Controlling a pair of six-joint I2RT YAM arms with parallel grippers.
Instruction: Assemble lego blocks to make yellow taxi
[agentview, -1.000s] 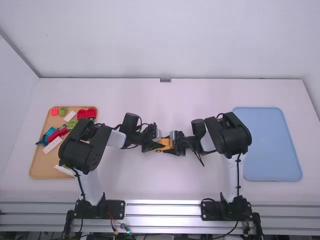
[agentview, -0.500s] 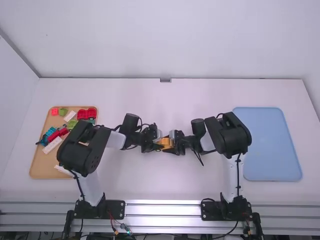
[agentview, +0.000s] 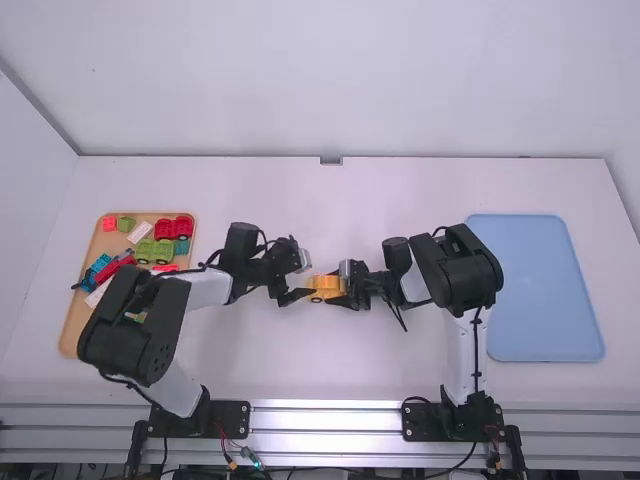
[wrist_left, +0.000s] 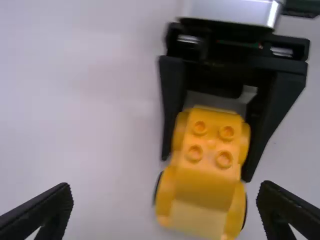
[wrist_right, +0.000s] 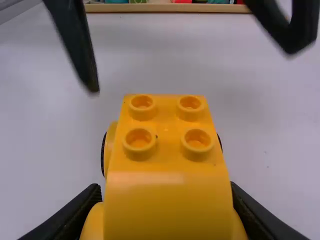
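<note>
Arms: white links (agentview: 205, 288), rounded black joint housings (agentview: 135, 330), thin black cables (agentview: 477, 350). Base plates (agentview: 420, 422): black, pale-dotted; red wires (agentview: 222, 432) and a green connector (agentview: 250, 457) near the left. Left pincer (agentview: 306, 281), right pincer (agentview: 330, 286): black, two tapering fingers each.

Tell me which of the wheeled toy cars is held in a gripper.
The yellow car, clamped by the right gripper near mid-table; the red car and green car sit on the tan tray.
</note>
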